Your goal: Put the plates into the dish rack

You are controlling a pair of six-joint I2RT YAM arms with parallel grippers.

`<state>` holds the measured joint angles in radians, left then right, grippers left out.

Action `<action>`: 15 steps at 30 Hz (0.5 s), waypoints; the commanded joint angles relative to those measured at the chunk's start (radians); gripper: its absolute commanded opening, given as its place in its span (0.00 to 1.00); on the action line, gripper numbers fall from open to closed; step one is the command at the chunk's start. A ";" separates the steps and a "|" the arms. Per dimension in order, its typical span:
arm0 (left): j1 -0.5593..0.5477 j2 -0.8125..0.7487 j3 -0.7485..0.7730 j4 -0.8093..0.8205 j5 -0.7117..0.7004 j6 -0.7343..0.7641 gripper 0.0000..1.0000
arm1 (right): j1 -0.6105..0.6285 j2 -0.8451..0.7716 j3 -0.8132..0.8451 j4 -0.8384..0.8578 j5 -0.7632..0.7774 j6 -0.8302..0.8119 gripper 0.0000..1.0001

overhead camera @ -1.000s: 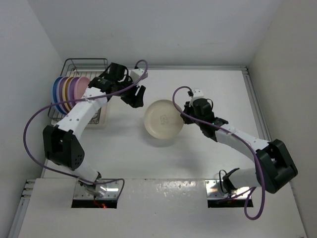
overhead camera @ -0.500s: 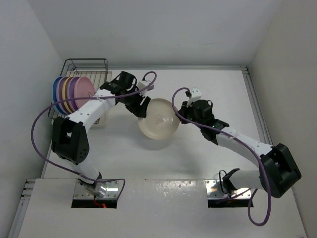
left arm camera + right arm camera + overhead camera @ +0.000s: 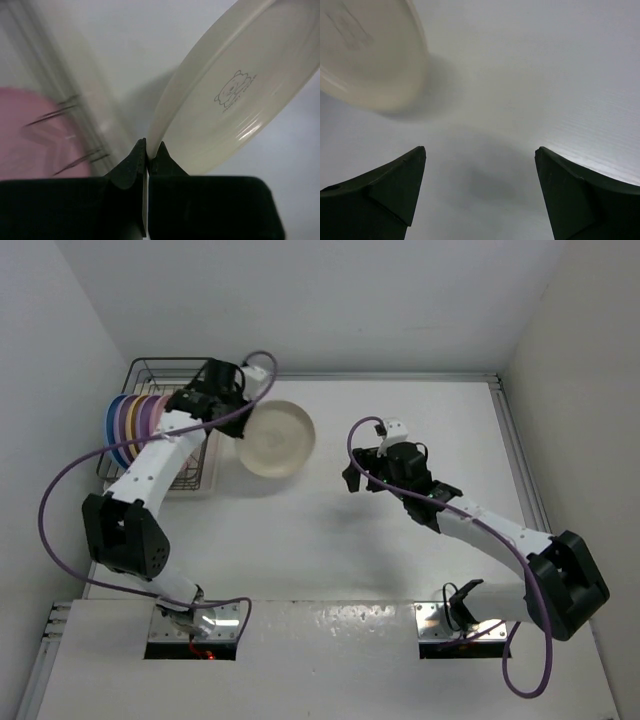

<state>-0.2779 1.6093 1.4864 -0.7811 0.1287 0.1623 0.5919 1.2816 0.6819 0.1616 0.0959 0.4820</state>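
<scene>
Upper left of the top view: coloured plates (image 3: 128, 425) stand on edge in the dish rack (image 3: 170, 363). The cream plate (image 3: 275, 437), just right of the rack, is not yet loaded; the left gripper (image 3: 148, 149) clamps its rim. The right gripper (image 3: 480, 165) stands wide apart, empty. Lettering under the plate's bear mark (image 3: 231, 90) is too small to read.

The cream plate (image 3: 278, 438) is tilted up off the surface, its rim pinched between my left fingers (image 3: 127, 167) at the edge nearest the rack. A small bear mark shows in the middle of one face. It hangs just right of the rack (image 3: 170, 368), a dark wire frame on a beige tray at the far left. The other plates (image 3: 128, 425) stand on edge there in a tight row: blue, yellow-orange, purple, pink.
</scene>
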 commanded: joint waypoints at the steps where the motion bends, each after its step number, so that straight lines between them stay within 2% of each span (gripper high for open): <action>1: 0.071 -0.129 0.150 0.043 -0.445 -0.043 0.00 | 0.002 -0.016 0.050 -0.066 0.114 0.004 0.90; 2: 0.080 -0.129 0.164 0.043 -0.528 -0.043 0.00 | 0.002 -0.019 0.048 -0.071 0.123 0.010 0.90; 3: 0.094 -0.138 0.175 0.043 -0.670 -0.043 0.00 | 0.003 -0.019 0.033 -0.071 0.131 0.010 0.90; 6: 0.105 -0.160 0.173 0.094 -0.840 -0.014 0.00 | 0.002 -0.031 0.022 -0.068 0.142 0.027 0.90; 7: 0.115 -0.160 0.144 0.120 -0.938 -0.001 0.00 | 0.005 -0.028 0.019 -0.066 0.143 0.035 0.90; 9: 0.115 -0.169 0.079 0.210 -1.048 0.051 0.00 | 0.005 -0.028 0.008 -0.060 0.151 0.046 0.90; 15: 0.125 -0.180 -0.066 0.399 -1.164 0.151 0.00 | 0.003 -0.041 -0.008 -0.066 0.166 0.046 0.90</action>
<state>-0.1619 1.4342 1.4666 -0.5247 -0.8742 0.2459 0.5919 1.2762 0.6792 0.0765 0.2310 0.5179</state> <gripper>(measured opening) 0.046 0.897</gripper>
